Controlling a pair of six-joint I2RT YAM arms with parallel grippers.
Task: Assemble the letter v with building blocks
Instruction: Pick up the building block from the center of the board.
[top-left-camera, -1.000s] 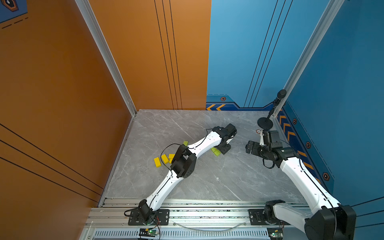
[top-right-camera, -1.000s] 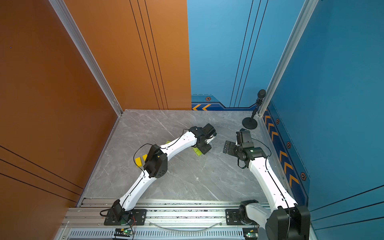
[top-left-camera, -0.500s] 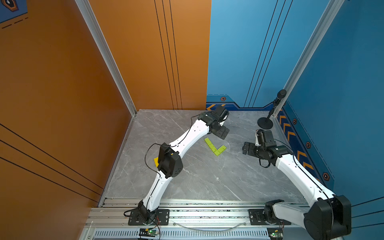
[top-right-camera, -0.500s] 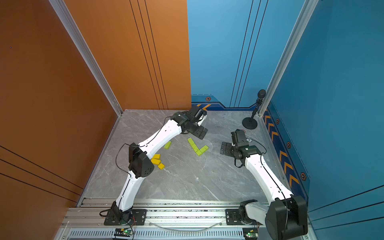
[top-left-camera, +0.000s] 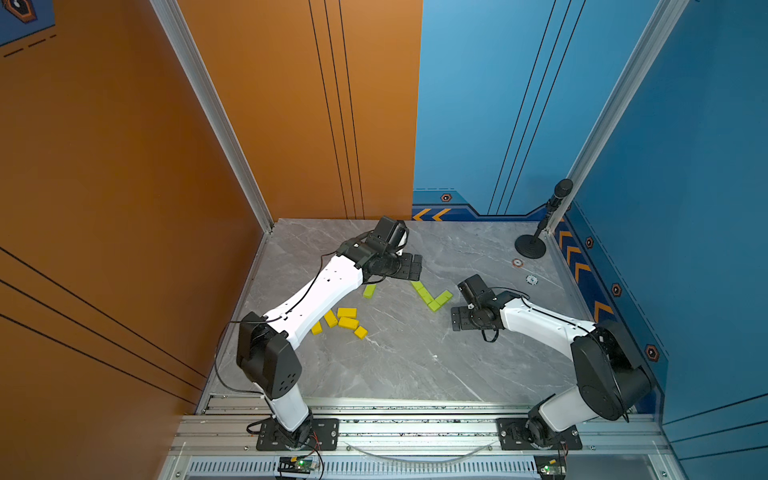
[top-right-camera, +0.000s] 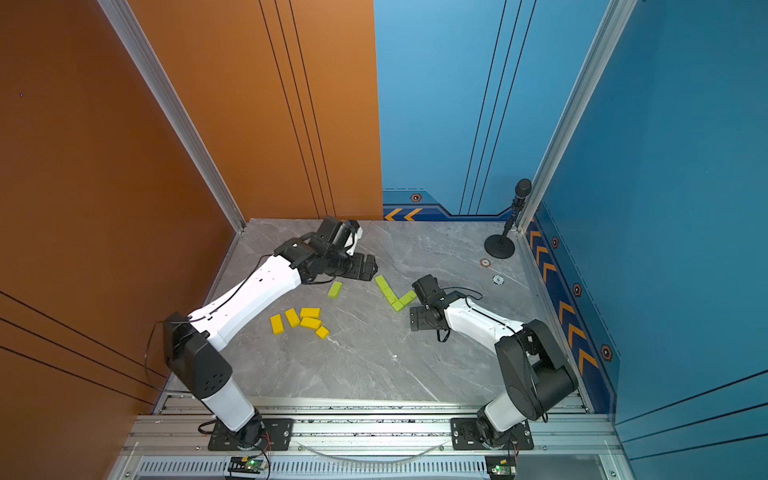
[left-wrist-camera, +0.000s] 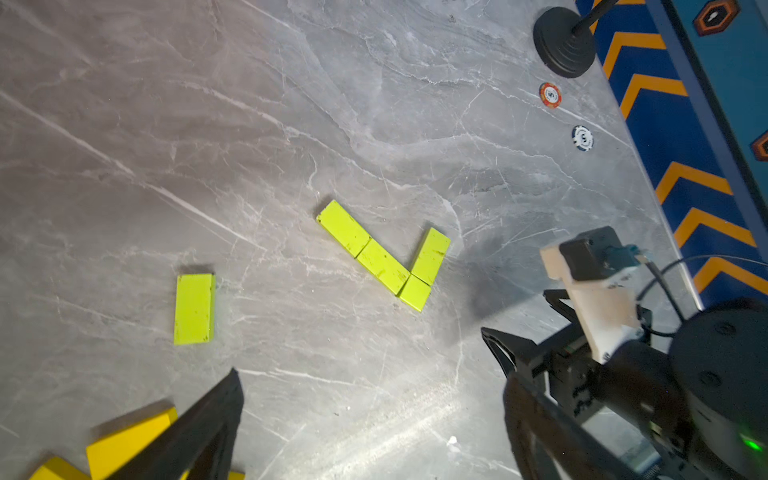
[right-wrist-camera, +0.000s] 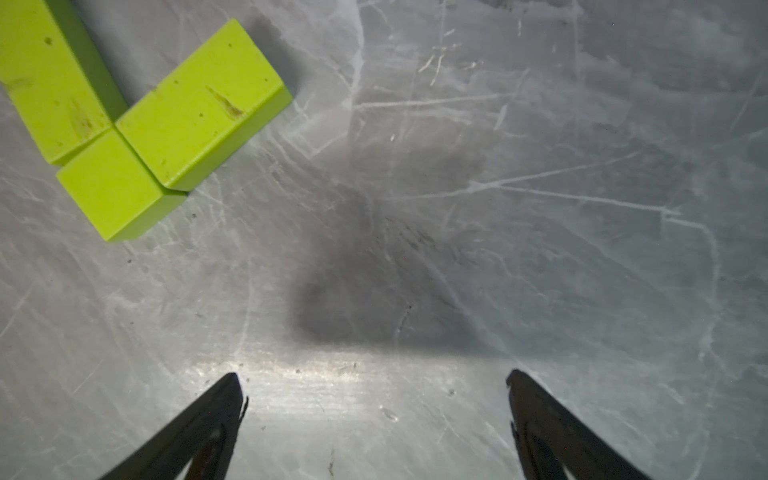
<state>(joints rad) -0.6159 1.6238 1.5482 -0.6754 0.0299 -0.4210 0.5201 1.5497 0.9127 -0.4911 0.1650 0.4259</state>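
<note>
Now the left hand (top-left-camera: 409, 266) and right hand (top-left-camera: 458, 320) hover released, flanking the green blocks (top-left-camera: 430, 296).

Four lime-green blocks (left-wrist-camera: 382, 266) flat on the grey desk (top-left-camera: 395, 374), touching in a lopsided V, two bricks end to end, cube (left-wrist-camera: 414, 293) at the corner, one brick as short arm, fifth lime-green brick (left-wrist-camera: 194, 309) alone nearby, five yellow blocks (top-left-camera: 348, 323) clustered well apart
</note>
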